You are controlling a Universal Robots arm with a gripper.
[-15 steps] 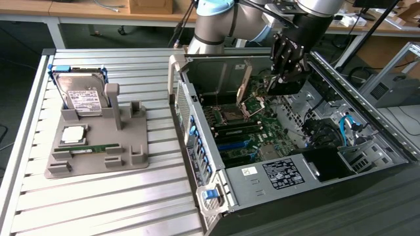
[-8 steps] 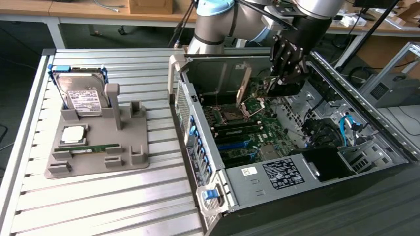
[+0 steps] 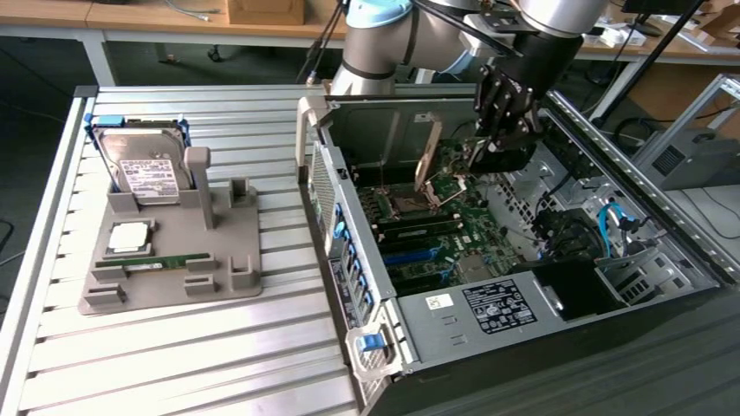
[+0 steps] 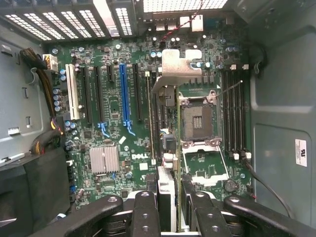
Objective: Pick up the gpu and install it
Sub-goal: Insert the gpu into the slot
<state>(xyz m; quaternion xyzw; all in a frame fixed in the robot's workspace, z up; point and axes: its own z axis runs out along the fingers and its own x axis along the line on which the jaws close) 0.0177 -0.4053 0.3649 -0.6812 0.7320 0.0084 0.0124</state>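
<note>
Gripper [image 3: 500,143] hung over the open case [image 3: 647,251], inside its upper end. The fingers [image 4: 145,210] were clamped on the gpu [image 4: 167,183], one pair on each face. The card was carried edge-down, with its long axis running the same way as the slots [image 4: 123,94]. I judged this was so the bottom edge could meet a slot squarely. Its silvery bracket [image 4: 175,69] pointed at the vented rear wall, where such a bracket would belong. The gpu looked clear of the board [image 4: 113,163], hanging above the strip between the black slots and the socket [image 4: 197,121], so I judged it not yet seated. In the case the socket sat open and bare, and the long blue slot and its black neighbours looked empty. A cable bundle [image 4: 44,94] ran along one side wall. At the exterior view's left, well apart from the case, a grey tray [image 3: 231,260] lay on the slatted table [image 3: 173,364]. The tray held a hard drive [image 3: 145,169] propped upright in its cradle, a CPU [image 3: 127,236] lying flat, and a memory stick [image 3: 168,260] lying in a groove just beside it. Each part had its own shaped seat, presumably so the arm could find it in the same pose every time.
</note>
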